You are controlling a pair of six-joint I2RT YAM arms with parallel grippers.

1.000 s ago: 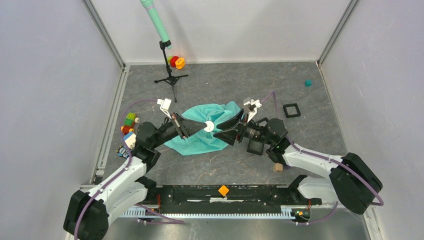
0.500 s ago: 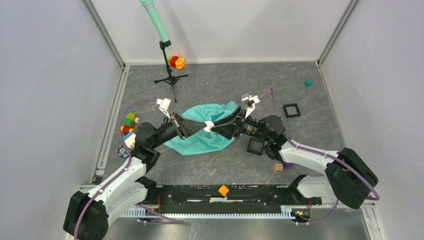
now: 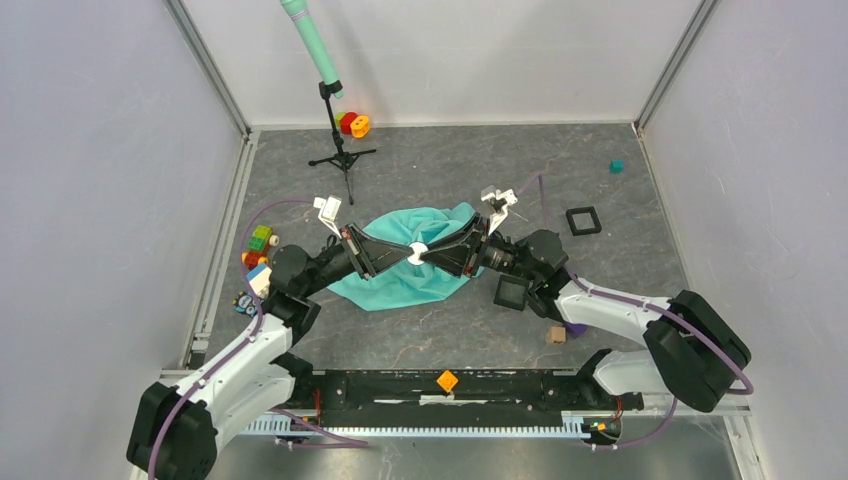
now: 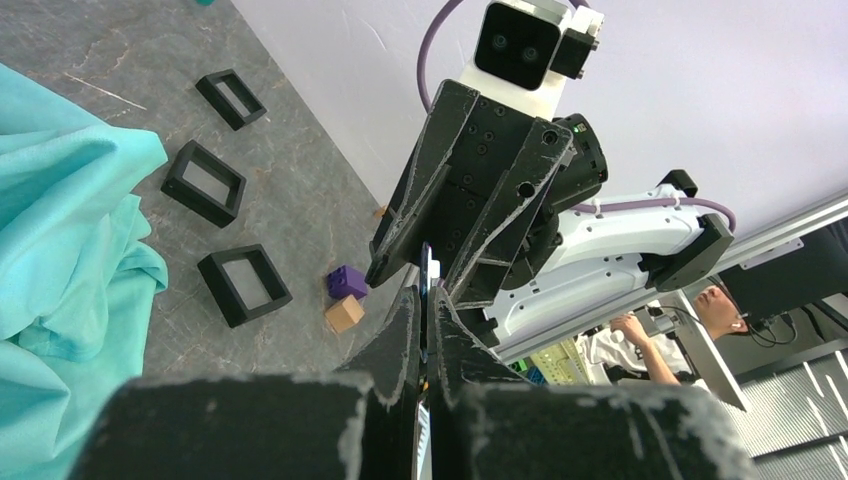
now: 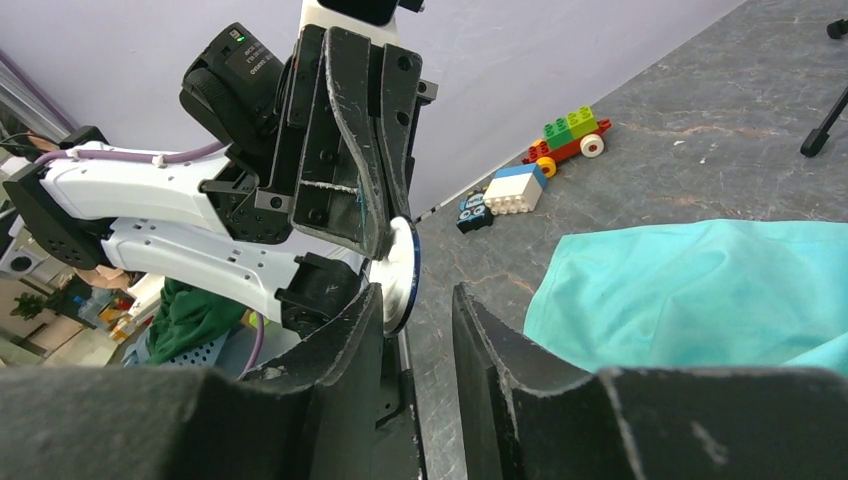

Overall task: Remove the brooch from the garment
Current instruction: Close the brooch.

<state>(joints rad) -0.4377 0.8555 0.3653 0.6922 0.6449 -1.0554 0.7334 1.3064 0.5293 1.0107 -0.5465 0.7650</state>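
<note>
The garment (image 3: 400, 285) is a turquoise T-shirt crumpled on the grey floor mid-table; it also shows in the left wrist view (image 4: 60, 250) and the right wrist view (image 5: 700, 290). The brooch (image 3: 417, 252) is a small white disc with a dark blue rim, held in the air above the shirt and apart from the cloth. My left gripper (image 3: 409, 252) is shut on the brooch, which shows edge-on between its fingers (image 4: 428, 278). My right gripper (image 3: 428, 256) faces it tip to tip, partly shut, with the brooch (image 5: 403, 270) at the tip of its left finger.
Black square frames (image 3: 583, 220) (image 3: 511, 291) lie right of the shirt, with a wooden cube (image 3: 556, 335) and a purple cube (image 4: 347, 282) nearer. Toy bricks (image 3: 258, 250) lie at the left. A tripod stand (image 3: 340, 155), red and orange spools (image 3: 353, 124) and a teal piece (image 3: 616, 166) are farther back.
My right gripper has partly closed at the left gripper's tips and the brooch. The left gripper has held still with the brooch.
</note>
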